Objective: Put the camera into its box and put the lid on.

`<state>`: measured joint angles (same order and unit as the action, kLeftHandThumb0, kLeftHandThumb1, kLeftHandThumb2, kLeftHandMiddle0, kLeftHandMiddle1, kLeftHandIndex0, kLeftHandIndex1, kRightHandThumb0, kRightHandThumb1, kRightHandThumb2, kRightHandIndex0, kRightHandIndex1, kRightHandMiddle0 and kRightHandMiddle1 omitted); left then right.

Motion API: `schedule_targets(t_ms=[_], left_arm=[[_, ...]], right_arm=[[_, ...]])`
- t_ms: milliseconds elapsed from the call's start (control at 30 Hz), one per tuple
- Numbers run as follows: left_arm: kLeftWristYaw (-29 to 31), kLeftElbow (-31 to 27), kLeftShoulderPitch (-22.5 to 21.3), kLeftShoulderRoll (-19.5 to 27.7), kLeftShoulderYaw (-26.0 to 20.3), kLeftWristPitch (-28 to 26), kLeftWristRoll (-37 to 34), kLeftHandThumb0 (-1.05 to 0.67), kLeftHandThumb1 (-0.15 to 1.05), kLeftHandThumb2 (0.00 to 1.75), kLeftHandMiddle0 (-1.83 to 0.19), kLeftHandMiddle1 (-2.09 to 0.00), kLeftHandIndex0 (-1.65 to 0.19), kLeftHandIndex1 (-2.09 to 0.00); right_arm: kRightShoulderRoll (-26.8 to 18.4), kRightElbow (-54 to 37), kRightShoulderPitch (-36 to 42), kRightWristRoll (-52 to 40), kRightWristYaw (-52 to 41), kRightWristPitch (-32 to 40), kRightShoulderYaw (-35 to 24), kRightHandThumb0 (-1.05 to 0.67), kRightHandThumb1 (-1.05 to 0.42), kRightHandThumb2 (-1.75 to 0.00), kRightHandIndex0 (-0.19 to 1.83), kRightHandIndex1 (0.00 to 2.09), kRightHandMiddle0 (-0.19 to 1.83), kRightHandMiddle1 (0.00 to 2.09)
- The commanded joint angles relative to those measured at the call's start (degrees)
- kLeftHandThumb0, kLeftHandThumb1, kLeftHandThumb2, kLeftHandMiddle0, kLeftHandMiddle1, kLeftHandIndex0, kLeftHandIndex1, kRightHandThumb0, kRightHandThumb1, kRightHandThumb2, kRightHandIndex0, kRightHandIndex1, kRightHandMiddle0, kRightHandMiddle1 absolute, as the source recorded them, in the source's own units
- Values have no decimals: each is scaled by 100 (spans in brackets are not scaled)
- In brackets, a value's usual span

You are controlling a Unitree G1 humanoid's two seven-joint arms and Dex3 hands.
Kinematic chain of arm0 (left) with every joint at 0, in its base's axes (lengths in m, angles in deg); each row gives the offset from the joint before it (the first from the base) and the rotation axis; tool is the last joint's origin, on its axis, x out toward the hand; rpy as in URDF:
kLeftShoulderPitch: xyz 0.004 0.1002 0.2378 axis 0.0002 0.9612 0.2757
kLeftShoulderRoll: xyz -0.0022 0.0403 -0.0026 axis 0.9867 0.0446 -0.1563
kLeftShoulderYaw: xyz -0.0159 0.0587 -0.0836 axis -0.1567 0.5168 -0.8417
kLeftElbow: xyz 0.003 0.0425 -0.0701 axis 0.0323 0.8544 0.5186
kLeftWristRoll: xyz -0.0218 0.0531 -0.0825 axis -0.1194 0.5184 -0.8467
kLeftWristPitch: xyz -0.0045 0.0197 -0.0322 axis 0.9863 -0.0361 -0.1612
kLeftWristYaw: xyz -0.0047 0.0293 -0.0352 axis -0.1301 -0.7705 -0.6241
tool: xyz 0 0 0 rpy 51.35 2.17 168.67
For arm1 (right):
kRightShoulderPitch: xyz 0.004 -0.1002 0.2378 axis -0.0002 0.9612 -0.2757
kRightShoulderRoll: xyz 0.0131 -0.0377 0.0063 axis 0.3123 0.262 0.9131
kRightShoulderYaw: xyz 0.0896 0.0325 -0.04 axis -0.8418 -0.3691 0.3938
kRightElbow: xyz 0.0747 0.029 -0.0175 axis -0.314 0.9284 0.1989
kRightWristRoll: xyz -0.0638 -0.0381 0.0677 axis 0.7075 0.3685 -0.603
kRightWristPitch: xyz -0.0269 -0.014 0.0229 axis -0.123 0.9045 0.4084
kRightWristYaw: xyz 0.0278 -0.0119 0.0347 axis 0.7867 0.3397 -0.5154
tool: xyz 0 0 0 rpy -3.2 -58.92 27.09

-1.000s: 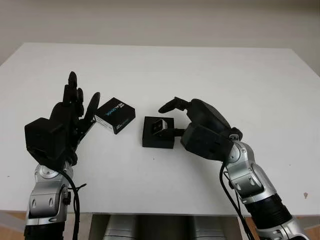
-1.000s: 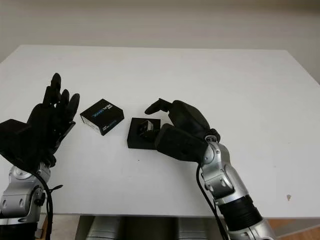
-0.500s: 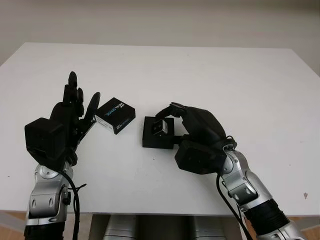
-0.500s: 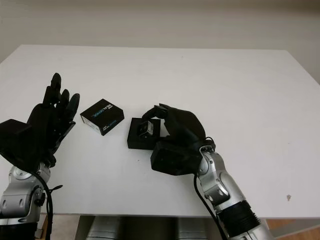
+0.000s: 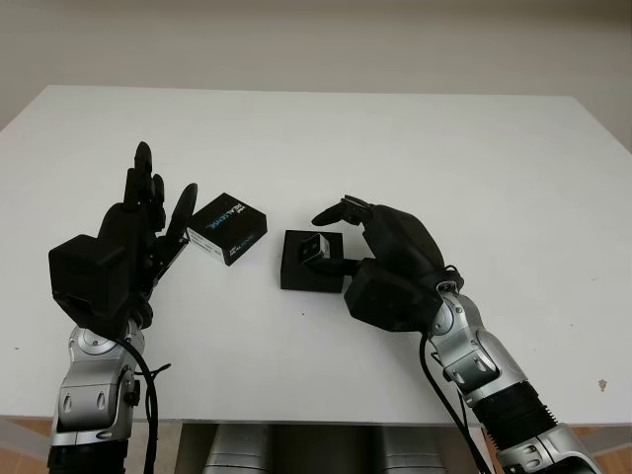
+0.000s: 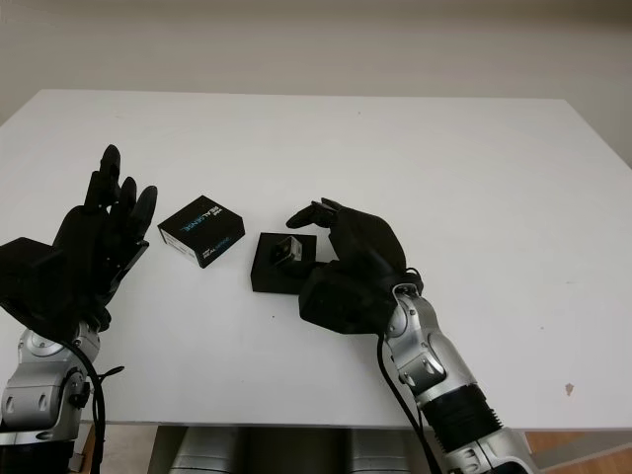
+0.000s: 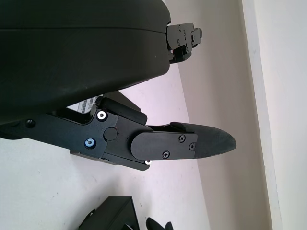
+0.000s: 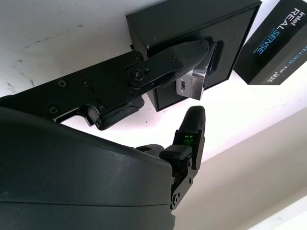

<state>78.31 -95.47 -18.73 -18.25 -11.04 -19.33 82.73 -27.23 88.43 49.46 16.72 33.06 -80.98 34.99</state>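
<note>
Your right hand [image 5: 380,259] has just spread its fingers [image 5: 334,211] again beside the camera [image 5: 317,248], now sitting in the box [image 5: 312,262]; left hand [image 5: 138,237] open near the lid [image 5: 228,228].

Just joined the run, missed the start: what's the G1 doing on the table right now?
It's packing a small camera into its black box. The right hand is at the box, one finger against the camera, which sits tilted in the open box rather than flush. The lid, printed RealSense, lies on the white table just beside the box, not yet on. The left hand is open, raised next to the lid, holding nothing.
</note>
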Motion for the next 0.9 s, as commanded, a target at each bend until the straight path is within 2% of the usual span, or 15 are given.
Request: schedule_targets(t_ms=[0,567,700,867], left_arm=[[3,-18,27,5,-3,58,-8,-71,105,38,11,-5,15,-5],[-12,-59,57,-6,-17,67,-15,-72,105,38,12,-5,16,-5],[-4,-51,59,-9,-16,75,-30,-72,105,38,12,-5,16,-5],[2,-68,84,28,12,88,36,-72,105,38,12,-6,16,-5]], right_arm=[[14,-17,-96,-54,-21,19,-68,-56,-89,-5,36,6,45,72],[-113,-526,222,142,-268,-69,62,-54,-87,-5,37,6,48,74],[-112,-339,198,361,-109,-55,126,-53,-87,-5,38,6,50,74],[-101,347,59,539,402,-202,188,-50,-88,-6,41,8,52,77]])
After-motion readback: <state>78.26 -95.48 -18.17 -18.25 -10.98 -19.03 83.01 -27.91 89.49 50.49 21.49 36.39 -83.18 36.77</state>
